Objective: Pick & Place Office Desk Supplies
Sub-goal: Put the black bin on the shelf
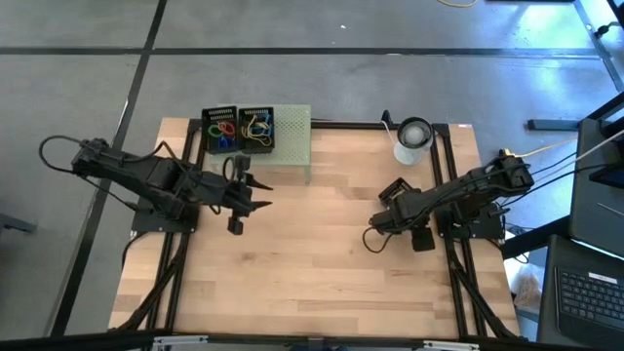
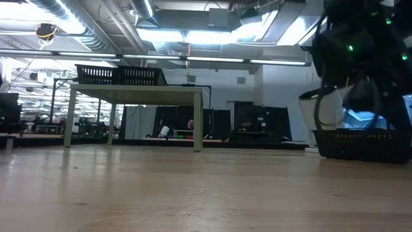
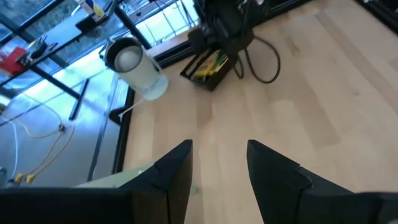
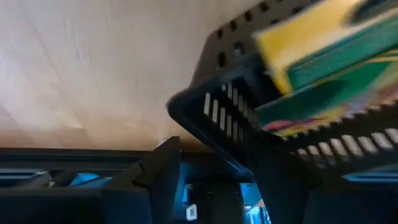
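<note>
1. Left gripper [image 1: 261,195] sits left of centre in the high view, over bare wood just in front of the stand. In the left wrist view its two dark wedge-shaped fingers [image 3: 177,168] stand clearly apart with nothing between them: open and empty.
2. Pale-green mesh stand [image 1: 294,146], upper centre-left, is flat-topped on thin legs. It carries two black slotted trays side by side, a left tray [image 1: 219,110] and a right tray [image 1: 256,110].
3. Loop clips [image 1: 223,131] lie in the left tray, a red and blue wire tangle. The right tray holds more coloured bits, too small to tell apart.
4. Table [image 1: 322,263] is light wood planks, smooth, with black metal rails along its edges.
5. White cylindrical container [image 1: 413,139] stands upright at upper right, open-topped, near the back rail.
6. Right gripper [image 4: 217,155] is right of centre in the high view, below the container. Its fingers straddle the corner wall of a third black slotted tray [image 4: 217,109] and are part open.
7. Yellow-green crayon boxes [image 4: 323,56], flat cardboard, lie inside that tray. The left wrist view shows them too [image 3: 211,63].
8. Low view, far right: that tray [image 2: 364,145] looks to sit on the wood, with the arm above it.
</note>
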